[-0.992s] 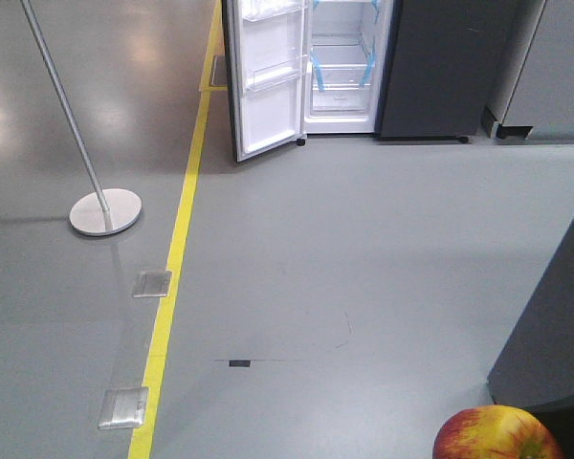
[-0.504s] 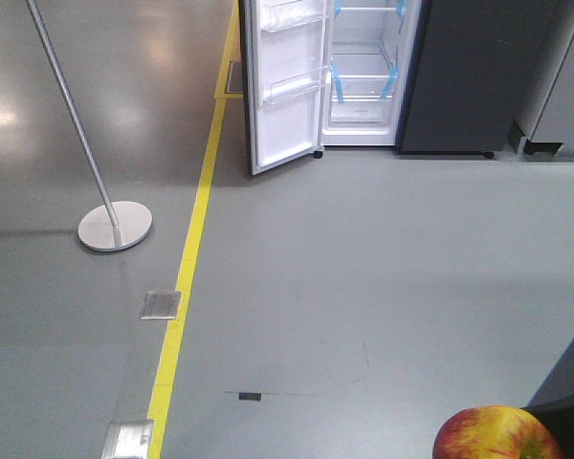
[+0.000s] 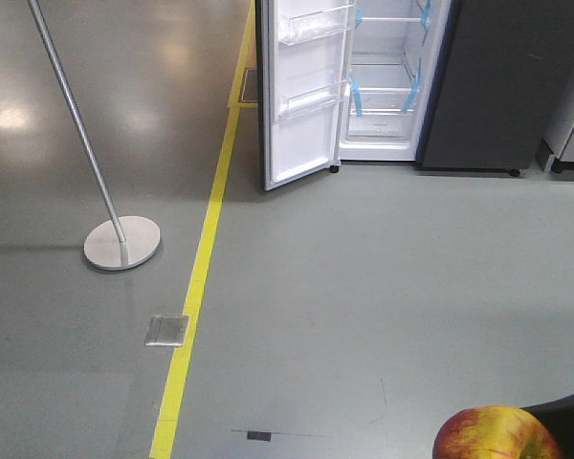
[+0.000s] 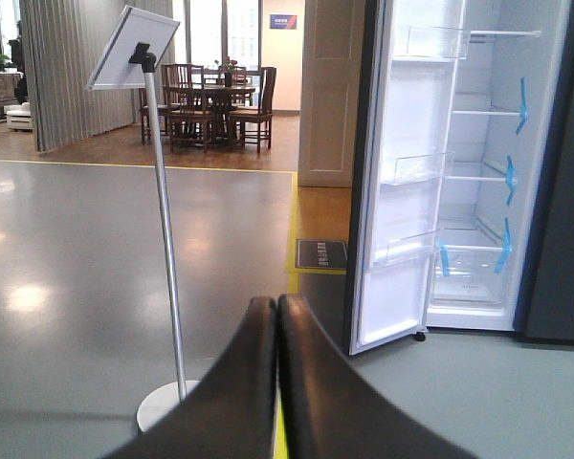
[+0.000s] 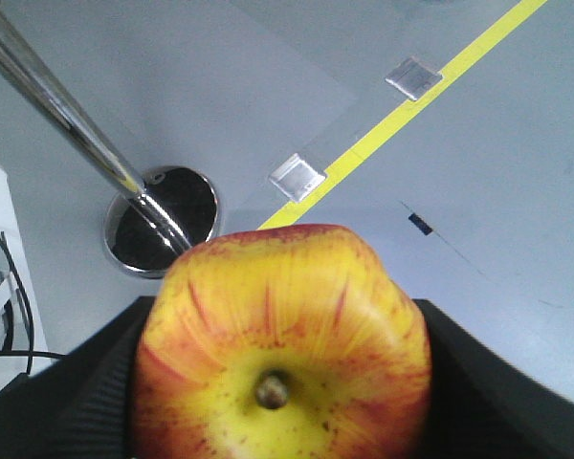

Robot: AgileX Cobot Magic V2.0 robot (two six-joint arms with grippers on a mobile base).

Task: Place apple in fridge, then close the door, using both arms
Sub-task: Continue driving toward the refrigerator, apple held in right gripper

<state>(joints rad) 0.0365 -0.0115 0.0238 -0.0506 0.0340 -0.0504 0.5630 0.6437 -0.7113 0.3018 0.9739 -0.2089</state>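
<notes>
Since the earlier frame the fridge [image 3: 387,96] had come nearer, its door [image 3: 301,115] open. The right gripper [image 5: 282,382] clasped the apple [image 5: 282,316], well apart from the fridge. The left gripper [image 4: 276,363] was clenched and empty. The approach was in hand; next, I judged, the robot had to drive closer.

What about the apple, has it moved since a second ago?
Yes. The apple holds its spot in the frame, but the floor plate and the fridge have slid down toward it: it has ridden forward, nearer the fridge.

A sign stand [image 3: 121,243] stands left of the fridge [image 3: 387,115].
</notes>
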